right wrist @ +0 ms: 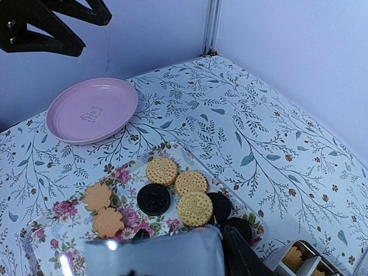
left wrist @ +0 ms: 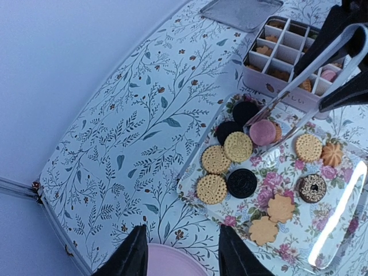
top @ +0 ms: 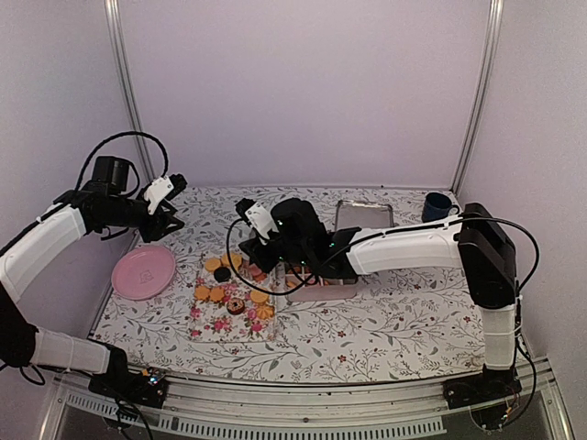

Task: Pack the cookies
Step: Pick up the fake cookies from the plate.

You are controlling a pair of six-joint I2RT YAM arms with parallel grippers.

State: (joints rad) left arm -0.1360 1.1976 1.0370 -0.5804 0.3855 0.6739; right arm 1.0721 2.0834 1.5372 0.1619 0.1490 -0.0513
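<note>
The cookies (left wrist: 215, 159) lie on a clear floral tray (left wrist: 339, 241): tan rounds, black ones (left wrist: 242, 183), a chocolate-topped one (left wrist: 312, 188) and flower-shaped ones (left wrist: 280, 208). My right gripper (top: 260, 240) is shut on metal tongs (left wrist: 310, 86), whose tips stand on either side of a pink cookie (left wrist: 263, 132). In the right wrist view the tongs (right wrist: 155, 253) blur across the bottom, over the cookies (right wrist: 194, 208). A compartment box (left wrist: 293, 52) holds several cookies. My left gripper (left wrist: 184, 253) is open and empty above the pink plate (top: 144, 271).
The pink plate (right wrist: 92, 110) sits left of the tray (top: 206, 325). A metal lid (top: 363, 215) lies behind the box (top: 321, 280). A blue cup (top: 437, 206) stands at the back right. The frame post (right wrist: 210, 26) marks the far corner.
</note>
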